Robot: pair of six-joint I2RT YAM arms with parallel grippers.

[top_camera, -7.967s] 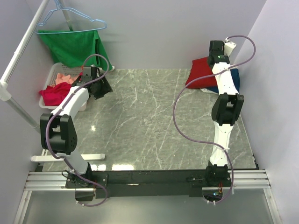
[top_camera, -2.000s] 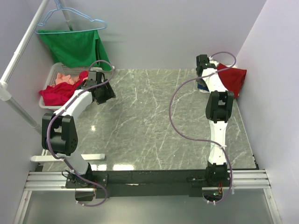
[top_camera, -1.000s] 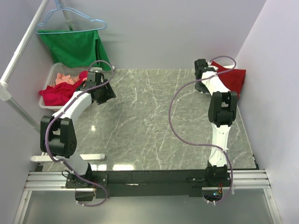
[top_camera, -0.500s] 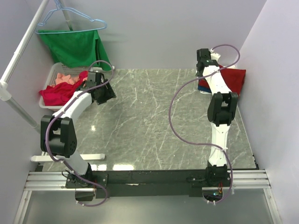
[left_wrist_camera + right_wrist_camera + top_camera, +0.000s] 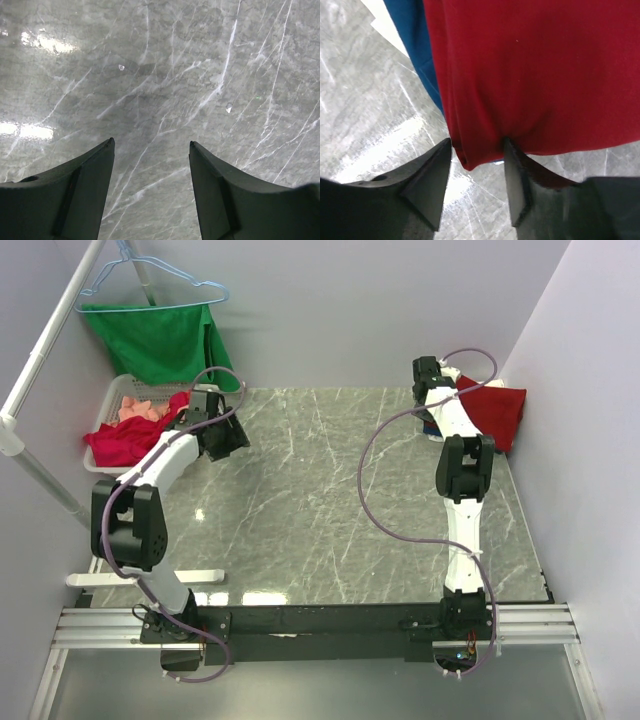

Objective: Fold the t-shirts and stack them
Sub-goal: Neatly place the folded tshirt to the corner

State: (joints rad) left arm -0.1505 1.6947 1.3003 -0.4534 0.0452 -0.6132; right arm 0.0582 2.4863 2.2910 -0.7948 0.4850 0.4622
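The fingers [image 5: 427,185] of your right gripper [image 5: 477,142] stand spread, and the near hem of the deep-red t-shirt [image 5: 535,70] lies in the gap between them, unpinched; the fingers [image 5: 80,190] of your left gripper [image 5: 151,144] are spread too, with only the bare marble table [image 5: 165,65] between them. Only the right wrist view shows you that hem between the tips, and a dark blue t-shirt [image 5: 415,35] peeking out from under the red one at 10 o'clock; from overhead the arm hides the fingertips. Only the overhead view gives you the layout: your right arm is stretched long toward the table's 1 o'clock corner, its wrist over the left edge of the red shirt by the side wall; your left arm reaches to 10 o'clock with the elbow bent, its gripper above the table just beside a white basket [image 5: 112,392]. That basket holds a crimson t-shirt [image 5: 120,440] and a salmon-pink t-shirt [image 5: 135,405], well apart from either gripper's tips; a green garment [image 5: 160,340] hangs on a light-blue hanger [image 5: 150,275] behind it at 11 o'clock.
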